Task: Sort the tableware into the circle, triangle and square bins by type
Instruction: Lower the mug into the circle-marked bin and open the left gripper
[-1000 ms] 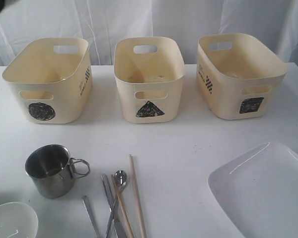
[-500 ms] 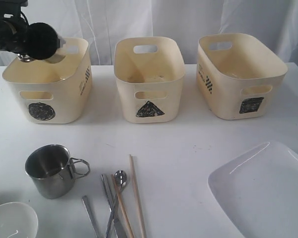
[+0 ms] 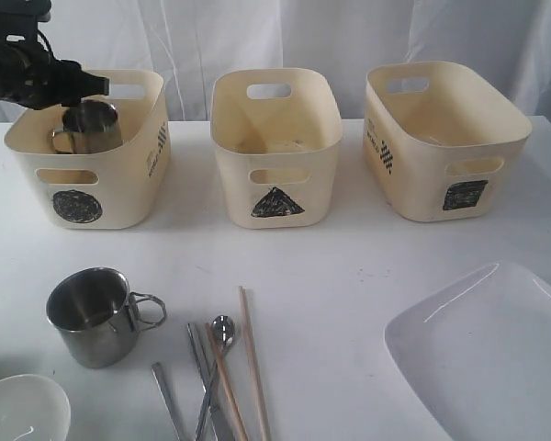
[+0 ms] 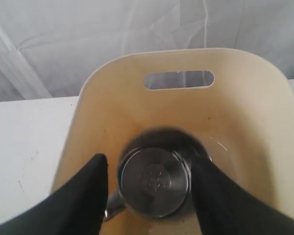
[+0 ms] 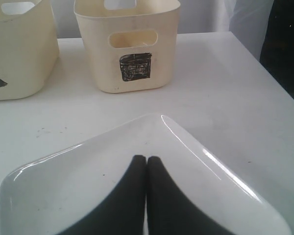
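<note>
My left gripper [image 3: 88,92] hangs over the circle bin [image 3: 133,179] at the far left. A steel mug [image 3: 90,127] sits upside down inside that bin, just below the gripper. In the left wrist view the black fingers [image 4: 90,186] stand spread on either side of the mug's base [image 4: 154,181], with a gap on one side: open. My right gripper [image 5: 147,159] is shut and empty, hovering over the large white plate [image 5: 210,166]. The triangle bin [image 3: 275,156] and square bin [image 3: 441,138] stand to the right.
On the near table lie a second steel mug [image 3: 92,317], wooden chopsticks [image 3: 253,358], a steel spoon [image 3: 221,329] among other cutlery, and a white bowl [image 3: 18,409] at the front left. The plate [image 3: 496,358] fills the front right corner.
The left arm came in from the upper left carrying the mug. The mug has dropped lower into the circle bin and the jaws have spread apart. The right gripper has not moved.
</note>
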You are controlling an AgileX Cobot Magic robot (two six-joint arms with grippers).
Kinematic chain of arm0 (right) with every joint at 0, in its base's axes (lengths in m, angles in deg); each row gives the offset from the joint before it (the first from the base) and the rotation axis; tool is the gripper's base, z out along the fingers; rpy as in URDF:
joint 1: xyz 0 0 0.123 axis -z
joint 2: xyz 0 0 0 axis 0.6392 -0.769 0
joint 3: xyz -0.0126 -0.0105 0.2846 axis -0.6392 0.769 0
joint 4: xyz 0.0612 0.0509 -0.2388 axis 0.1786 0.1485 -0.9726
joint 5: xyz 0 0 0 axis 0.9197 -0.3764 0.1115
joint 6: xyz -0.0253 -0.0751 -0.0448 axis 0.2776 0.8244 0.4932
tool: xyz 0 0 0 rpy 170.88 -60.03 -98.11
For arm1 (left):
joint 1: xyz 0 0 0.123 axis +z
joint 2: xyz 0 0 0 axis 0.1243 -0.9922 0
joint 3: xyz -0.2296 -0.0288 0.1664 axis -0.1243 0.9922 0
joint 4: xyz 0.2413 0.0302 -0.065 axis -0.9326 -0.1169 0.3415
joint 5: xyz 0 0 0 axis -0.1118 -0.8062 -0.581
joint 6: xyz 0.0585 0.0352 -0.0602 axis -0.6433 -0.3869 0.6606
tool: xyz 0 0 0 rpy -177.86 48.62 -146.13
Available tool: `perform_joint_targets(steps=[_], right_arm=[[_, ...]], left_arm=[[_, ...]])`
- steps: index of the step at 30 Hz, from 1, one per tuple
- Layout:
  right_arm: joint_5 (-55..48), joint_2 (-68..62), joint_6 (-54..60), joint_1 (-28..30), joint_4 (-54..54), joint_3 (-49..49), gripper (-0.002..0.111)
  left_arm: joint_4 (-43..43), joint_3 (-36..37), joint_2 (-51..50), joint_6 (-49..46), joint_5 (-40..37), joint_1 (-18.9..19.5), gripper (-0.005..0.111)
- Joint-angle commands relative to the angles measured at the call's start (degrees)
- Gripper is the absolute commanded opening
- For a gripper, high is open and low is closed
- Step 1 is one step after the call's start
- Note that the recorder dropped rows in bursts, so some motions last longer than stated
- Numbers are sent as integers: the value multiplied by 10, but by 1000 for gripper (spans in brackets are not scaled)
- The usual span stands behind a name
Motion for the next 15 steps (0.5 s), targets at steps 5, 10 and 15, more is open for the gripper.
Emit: perform_joint_targets(steps=[5,10,15], right_arm=[[8,4,-2,3,0,1,0],[8,4,-2,3,0,1,0],[8,4,-2,3,0,1,0]], left_arm=[[1,-4,36,12,-86,-2,56],[76,-4,60,-34,-143,-8,56],[158,-4,79,-86,-169,-9,56]])
